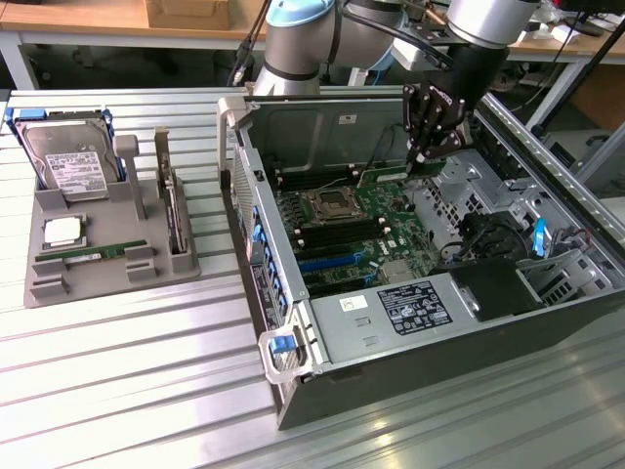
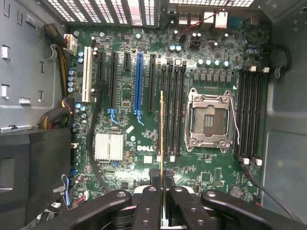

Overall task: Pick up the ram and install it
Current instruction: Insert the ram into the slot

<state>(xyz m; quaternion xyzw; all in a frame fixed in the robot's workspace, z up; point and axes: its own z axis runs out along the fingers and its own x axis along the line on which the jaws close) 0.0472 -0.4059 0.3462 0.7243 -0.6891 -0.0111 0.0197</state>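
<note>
Arm reaching down, tool closed on ram.

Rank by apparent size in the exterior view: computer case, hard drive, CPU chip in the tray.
1. Computer case, by far the largest.
2. Hard drive, standing at the back of the grey tray.
3. CPU chip, the smallest, lying in front of the drive.

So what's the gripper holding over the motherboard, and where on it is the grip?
The gripper is shut on the ram, pinching near the middle of its thin edge; the stick hangs above the motherboard.
</note>
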